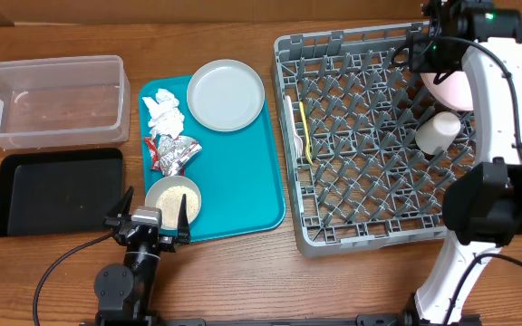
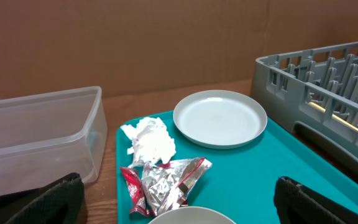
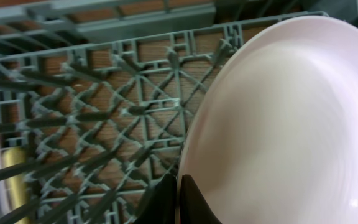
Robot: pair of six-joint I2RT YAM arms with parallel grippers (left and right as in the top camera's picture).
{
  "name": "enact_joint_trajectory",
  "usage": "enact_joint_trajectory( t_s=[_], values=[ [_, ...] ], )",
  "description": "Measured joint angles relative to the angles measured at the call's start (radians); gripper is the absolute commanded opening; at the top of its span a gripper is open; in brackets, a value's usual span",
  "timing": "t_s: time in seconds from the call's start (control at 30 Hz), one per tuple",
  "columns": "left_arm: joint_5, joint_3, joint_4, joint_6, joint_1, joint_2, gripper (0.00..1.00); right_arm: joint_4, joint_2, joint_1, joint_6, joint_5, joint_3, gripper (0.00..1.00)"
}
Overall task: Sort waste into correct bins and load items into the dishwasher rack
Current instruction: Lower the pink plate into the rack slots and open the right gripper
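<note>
My right gripper (image 3: pixel 179 198) is shut on the rim of the pink plate (image 3: pixel 284 124) and holds it on edge in the far right corner of the dishwasher rack (image 1: pixel 370 217), seen overhead too (image 1: pixel 453 89). A white cup (image 1: pixel 437 132) lies in the rack. My left gripper (image 1: pixel 148 222) is open and empty at the teal tray's near edge, just in front of the white bowl (image 1: pixel 173 197), which holds rice-like grains. On the tray lie the foil wrapper (image 2: pixel 163 186), the napkin (image 2: pixel 149 142) and the white plate (image 2: pixel 219 118). The clear tub (image 1: pixel 48 98) and the black tray (image 1: pixel 57 190) stand to the left.
A thin yellow utensil (image 1: pixel 307 131) lies in the rack's left part. The teal tray (image 1: pixel 243 181) sits between the bins and the rack. A black cable (image 1: pixel 62 267) runs along the table's front left. The right arm's white links reach over the rack's right side.
</note>
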Motion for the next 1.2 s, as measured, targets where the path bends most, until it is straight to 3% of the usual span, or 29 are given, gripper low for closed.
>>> enact_joint_trajectory(
  t_s=[0.4,0.6,1.2],
  values=[
    [0.000,0.000,0.000,0.000,0.000,0.000,1.00,-0.008,-0.134,0.010,0.003,-0.426,0.021,0.04],
    [0.000,0.000,0.000,0.000,0.000,0.000,1.00,-0.092,-0.134,0.007,-0.077,-0.522,0.022,0.04],
    [0.000,0.000,0.000,0.000,0.000,0.000,1.00,-0.059,0.003,-0.151,-0.137,-0.747,0.022,0.04]
  ],
)
